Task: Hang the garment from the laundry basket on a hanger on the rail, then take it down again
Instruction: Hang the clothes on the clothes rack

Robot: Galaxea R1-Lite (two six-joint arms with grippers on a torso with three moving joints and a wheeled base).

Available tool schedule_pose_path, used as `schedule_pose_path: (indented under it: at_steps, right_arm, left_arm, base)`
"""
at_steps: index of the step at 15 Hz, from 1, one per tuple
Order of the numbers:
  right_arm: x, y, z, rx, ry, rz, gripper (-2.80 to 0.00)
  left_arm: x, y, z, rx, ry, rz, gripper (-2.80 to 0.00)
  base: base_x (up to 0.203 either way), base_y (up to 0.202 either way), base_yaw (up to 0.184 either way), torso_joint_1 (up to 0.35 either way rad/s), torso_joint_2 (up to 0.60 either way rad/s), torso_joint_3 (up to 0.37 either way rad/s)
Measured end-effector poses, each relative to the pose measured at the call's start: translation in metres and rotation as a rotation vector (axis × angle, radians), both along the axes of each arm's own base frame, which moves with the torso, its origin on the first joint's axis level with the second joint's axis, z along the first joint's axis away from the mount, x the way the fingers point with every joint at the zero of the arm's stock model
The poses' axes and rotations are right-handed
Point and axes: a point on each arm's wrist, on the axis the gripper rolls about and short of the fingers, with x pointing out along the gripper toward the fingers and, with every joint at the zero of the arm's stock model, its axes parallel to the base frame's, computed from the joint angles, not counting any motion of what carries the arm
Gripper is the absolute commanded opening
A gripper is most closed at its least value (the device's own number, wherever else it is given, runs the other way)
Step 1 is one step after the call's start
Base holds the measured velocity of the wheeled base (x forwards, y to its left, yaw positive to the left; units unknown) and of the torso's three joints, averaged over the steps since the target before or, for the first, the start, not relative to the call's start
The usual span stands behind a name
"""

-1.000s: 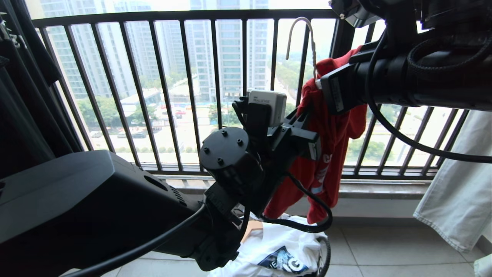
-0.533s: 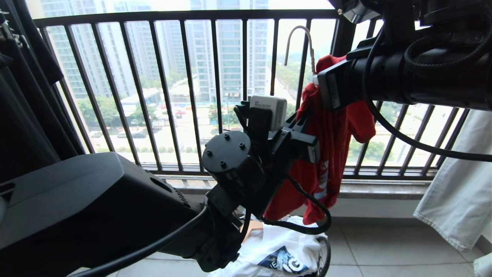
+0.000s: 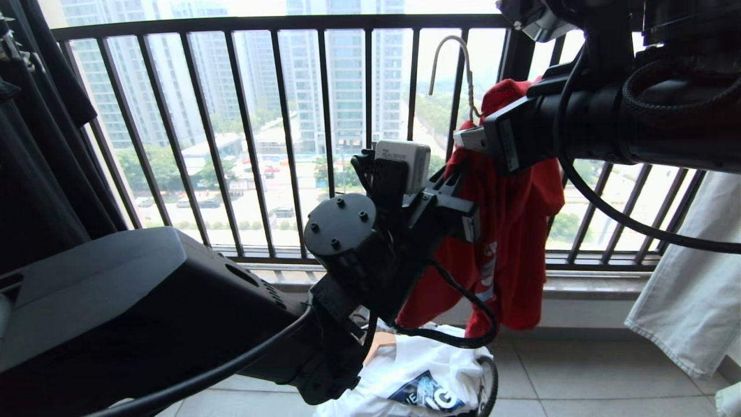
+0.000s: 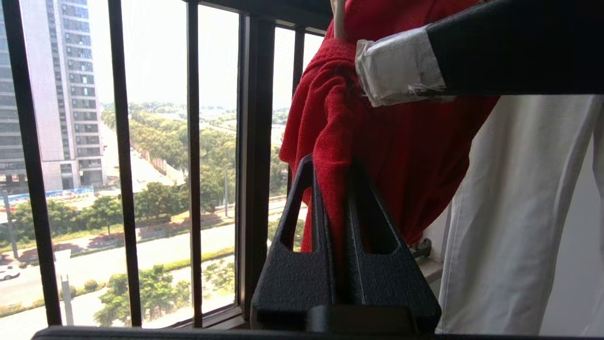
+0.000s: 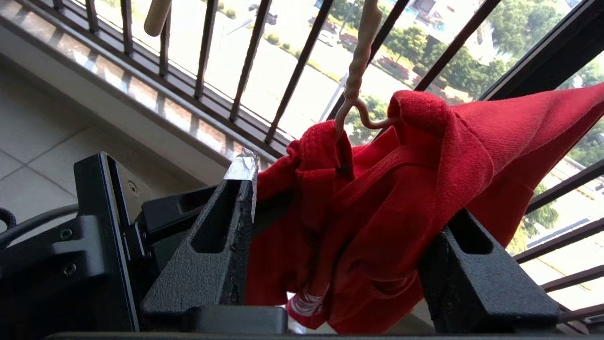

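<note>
Nearest to me, low in the head view, is the laundry basket (image 3: pixel 489 379); only its black rim shows, with a white printed garment (image 3: pixel 417 370) lying in it. Just above it my left arm reaches forward, and the left gripper (image 4: pixel 336 208) has its fingers closed on a fold of the red garment (image 3: pixel 509 231), a little below the collar.

The garment itself hangs in the air in front of the dark window railing (image 3: pixel 278 133), bunched around the neck of the white wire hanger (image 5: pixel 361 52). The hook of the hanger points up and is on nothing; I do not see the rail in any view.

From the right side comes my right gripper (image 5: pixel 344 241). Its fingers stand apart, one on each side of the crumpled collar, and they clamp nothing. So at this moment I think only the left gripper carries the weight.

To do this step well, I would keep the left grip firm and not move it, because if the cloth slips the hanger may fall with it. With the right gripper I would close again on the hanger's twisted neck, not on loose cloth, so that I can steer the hook. I cannot tell if the shirt sits properly on both shoulders of the hanger; I would check this before going further.

Behind, to the right, hangs a white cloth (image 3: pixel 689 278).
</note>
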Motion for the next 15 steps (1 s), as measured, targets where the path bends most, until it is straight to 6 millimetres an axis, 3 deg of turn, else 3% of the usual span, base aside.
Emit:
schedule_pose_path:
  at_steps: [14,15]
  right_arm:
    - [-0.019,-0.025,0.009,0.012,-0.030,-0.042,0.00]
    - [-0.018,-0.029,0.008,0.008,-0.026,-0.056,-2.80]
  left_arm:
    - [0.015,0.026,0.028,-0.042,-0.032,0.057,-2.80]
    - [0.015,0.029,0.030,-0.034,-0.009,0.053,-2.80]
  base:
    - [0.000,0.000,0.000,0.000,0.00,0.000]
    - [0.000,0.000,0.000,0.000,0.00,0.000]
